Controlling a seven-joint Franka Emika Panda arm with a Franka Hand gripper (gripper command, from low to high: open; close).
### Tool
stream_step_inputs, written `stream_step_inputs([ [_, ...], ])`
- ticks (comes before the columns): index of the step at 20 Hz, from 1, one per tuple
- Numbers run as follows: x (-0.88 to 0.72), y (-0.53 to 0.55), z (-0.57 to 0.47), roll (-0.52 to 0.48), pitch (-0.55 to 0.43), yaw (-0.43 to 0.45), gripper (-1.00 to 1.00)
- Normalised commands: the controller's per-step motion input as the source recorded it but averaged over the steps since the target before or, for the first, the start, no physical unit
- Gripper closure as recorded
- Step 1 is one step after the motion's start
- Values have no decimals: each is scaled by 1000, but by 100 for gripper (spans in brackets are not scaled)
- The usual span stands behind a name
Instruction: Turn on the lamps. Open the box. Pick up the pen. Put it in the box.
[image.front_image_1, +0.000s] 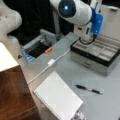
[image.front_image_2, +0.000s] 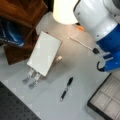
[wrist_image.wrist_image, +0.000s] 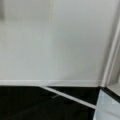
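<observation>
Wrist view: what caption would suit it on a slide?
Close-up of the open box's pale lining, with a dark edge along the bottom; neither jaws nor pen are in sight.

A white spiral-bound notebook (image.front_image_1: 58, 98) lies on the grey surface (image.front_image_1: 105, 102), just beside a brown wooden cabinet (image.front_image_1: 13, 97). A thin white cable (image.front_image_1: 48, 64) runs past a small orange object (image.front_image_1: 48, 50).

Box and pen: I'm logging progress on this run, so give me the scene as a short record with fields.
box: open, beige compartments showing, at a front view's right
pen: lying on the table, below the box in a front view, outside it
lamp: cream shade at a front view's top
notebook: white, flat on the table
hand: held over the box; arm over the box's back edge
</observation>
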Motion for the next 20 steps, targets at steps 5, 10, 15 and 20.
stream_step_inputs([
  [5,279,-288,98,-536,74,265,-100],
  [10,267,-216,95,-538,65,180,-100],
  [15,214,-266,24,-499,-4,168,-100],
  [20,153,-246,-31,-442,-56,105,-100],
])
